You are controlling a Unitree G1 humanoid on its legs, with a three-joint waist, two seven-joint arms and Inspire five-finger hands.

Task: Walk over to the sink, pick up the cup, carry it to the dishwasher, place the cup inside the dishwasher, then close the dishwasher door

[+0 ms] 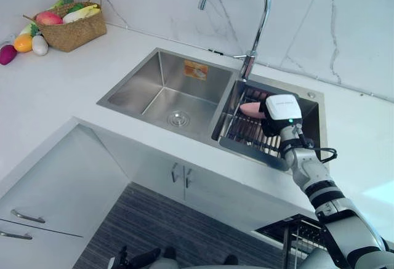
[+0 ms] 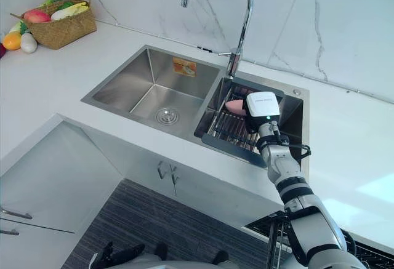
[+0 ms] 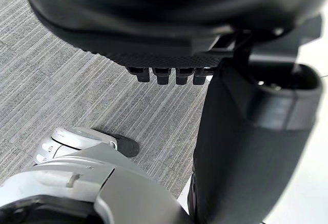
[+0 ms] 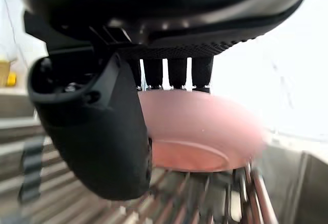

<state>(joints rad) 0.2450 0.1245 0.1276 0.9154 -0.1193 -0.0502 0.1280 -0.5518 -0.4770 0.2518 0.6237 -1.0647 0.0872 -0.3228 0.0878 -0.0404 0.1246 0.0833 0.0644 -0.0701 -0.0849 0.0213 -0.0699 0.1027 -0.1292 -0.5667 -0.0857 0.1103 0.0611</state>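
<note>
Right wrist view: right hand [image 4: 102, 126] down against the pink cup [image 4: 205, 131], resting on the wire rack [image 4: 205, 203] in the right basin of the sink [image 1: 141, 84]; cannot tell whether closed round it. Left hand [image 3: 169, 55] hanging relaxed and empty over the floor [image 3: 77, 55]. Judged: walk done, pick-up under way; ahead, carrying to the dishwasher [image 1: 294, 229], loading, shutting the door.

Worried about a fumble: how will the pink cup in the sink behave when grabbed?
The cup seems to lie on its side on the rack, so it may roll. Smooth and rigid-looking, probably light, perhaps slippery.
</note>
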